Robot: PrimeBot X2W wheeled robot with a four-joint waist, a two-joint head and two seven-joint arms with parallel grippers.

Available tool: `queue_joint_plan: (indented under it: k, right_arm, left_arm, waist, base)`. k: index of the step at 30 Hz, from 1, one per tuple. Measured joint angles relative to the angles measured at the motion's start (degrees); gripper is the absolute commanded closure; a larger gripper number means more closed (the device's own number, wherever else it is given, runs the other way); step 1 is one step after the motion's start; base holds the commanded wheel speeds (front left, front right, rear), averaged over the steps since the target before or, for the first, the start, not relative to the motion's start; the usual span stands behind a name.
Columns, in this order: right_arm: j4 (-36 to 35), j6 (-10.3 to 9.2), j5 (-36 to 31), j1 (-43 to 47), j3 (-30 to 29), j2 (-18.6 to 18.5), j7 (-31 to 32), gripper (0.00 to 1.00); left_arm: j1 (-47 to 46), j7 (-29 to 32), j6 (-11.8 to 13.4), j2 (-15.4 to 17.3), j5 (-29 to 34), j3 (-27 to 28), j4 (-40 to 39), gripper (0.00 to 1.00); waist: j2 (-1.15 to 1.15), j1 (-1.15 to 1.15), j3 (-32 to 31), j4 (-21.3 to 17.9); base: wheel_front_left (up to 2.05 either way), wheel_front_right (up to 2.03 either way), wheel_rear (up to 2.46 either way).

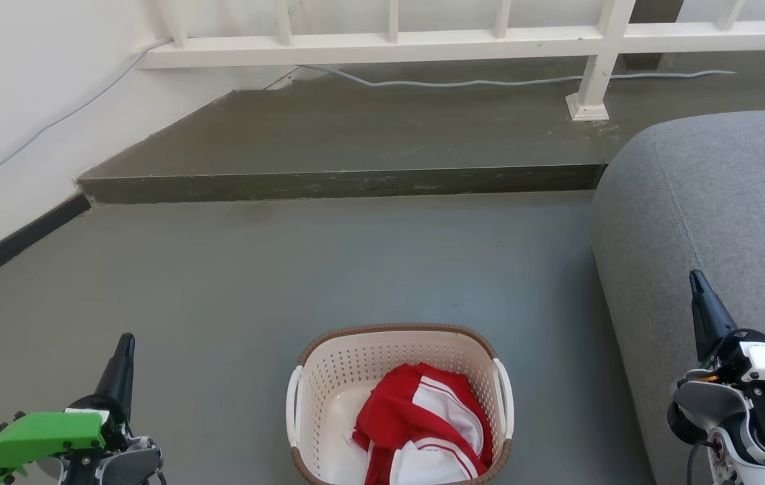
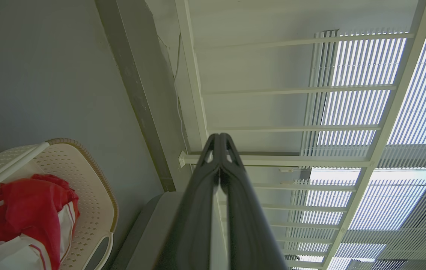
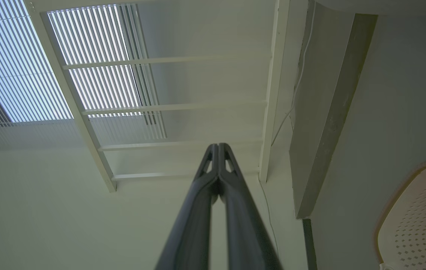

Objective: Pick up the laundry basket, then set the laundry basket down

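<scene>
Cream plastic tub: the laundry basket stands upright on the grey floor, low in the middle of the head view, between the two grippers and touching neither.
Rim and handles: a brown woven-look rim runs around the top; one white handle sits on the basket's left side and another on its right.
Contents: a red and white garment lies bunched in the basket, mostly toward its right; the pale bottom shows bare at the left.
Left gripper: at the lower left of the head view, well apart from the basket, pointing up the view. In the left wrist view its two dark fingers are pressed together, with nothing between them.
Right gripper: at the lower right, in front of the grey sofa, well apart from the basket. In the right wrist view its fingertips meet and hold nothing.
Sofa: to the right of the basket, near it but not touching.
Background: a raised concrete step lies beyond the floor, with a white railing on it and a pale cable running along it; a white wall closes the left side.
</scene>
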Motion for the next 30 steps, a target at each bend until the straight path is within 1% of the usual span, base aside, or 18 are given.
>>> queue_joint_plan:
  k: [30]
  right_arm:
    - [0.0,0.24,-0.1,0.0,-0.1,0.2,0.0,1.0]
  left_arm:
    - [0.0,0.2,0.0,-0.1,0.0,0.1,-0.1,1.0]
  waist:
    - [0.0,0.0,0.0,0.0]
  base:
    - [0.0,0.0,0.0]
